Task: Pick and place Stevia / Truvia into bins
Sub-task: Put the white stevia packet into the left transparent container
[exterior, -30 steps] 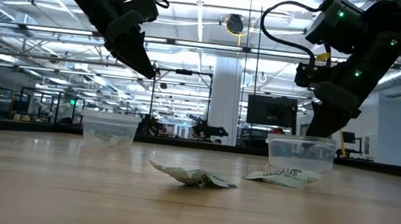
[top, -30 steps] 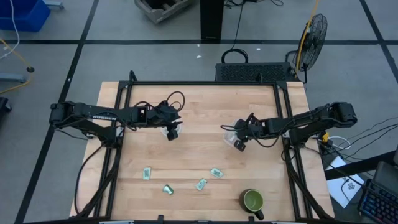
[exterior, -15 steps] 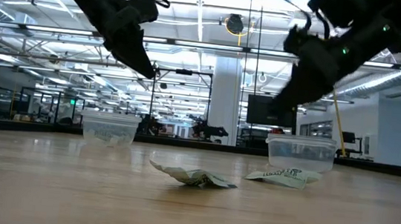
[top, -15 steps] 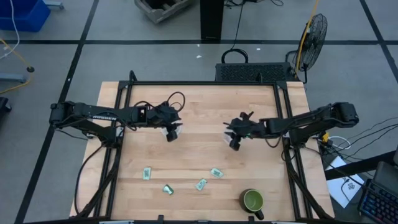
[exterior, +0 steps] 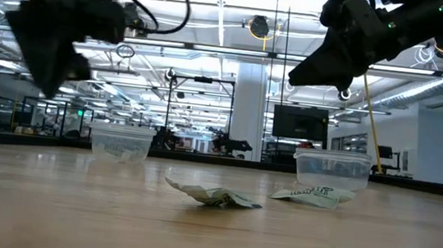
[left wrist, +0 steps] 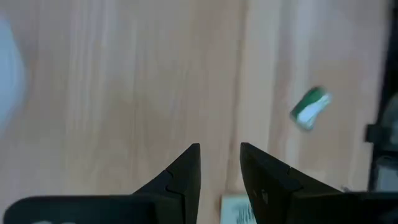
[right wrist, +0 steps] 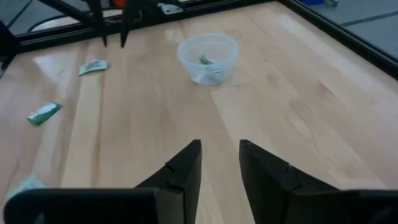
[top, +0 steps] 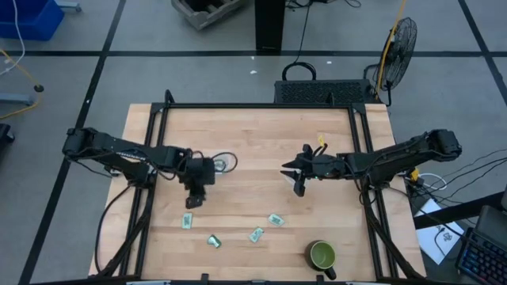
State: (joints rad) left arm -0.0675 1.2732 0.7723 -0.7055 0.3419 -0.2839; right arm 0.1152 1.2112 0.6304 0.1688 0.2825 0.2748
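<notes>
Down at the left gripper [left wrist: 219,149]: fingers parted by a narrow gap, nothing between them, bare wood beneath. Just past the tips in the left wrist view, one green and white Stevia / Truvia packet [left wrist: 309,109] at centre right of the frame, and the edge of another [left wrist: 233,208] at the bottom edge. In the high view, left gripper [top: 192,203] left of the frame's centre, pointing toward the bottom edge, just above the leftmost packet [top: 187,221] and not touching it.

At the right gripper [right wrist: 219,144]: likewise slightly open and holding nothing. Ahead of it in the right wrist view, a clear cup [right wrist: 208,56] at upper centre, upright, with a bit of green inside. In the high view, right gripper [top: 291,170] just right of centre, pointing toward the left side of the frame.

Further out: that same cup [top: 224,163] beside the left arm's wrist, above the left gripper. Three more packets along the lower part of the table [top: 261,134]: one [top: 213,241] lower left of centre, one [top: 256,234] at lower centre, one [top: 276,220] a little up and right of it. All loose on the wood, none in a gripper. Second cup [exterior: 332,169] at right of centre in the low view, upright behind a crumpled packet [exterior: 313,196]. Green mug [top: 322,256] near the bottom edge, right of centre.
</notes>
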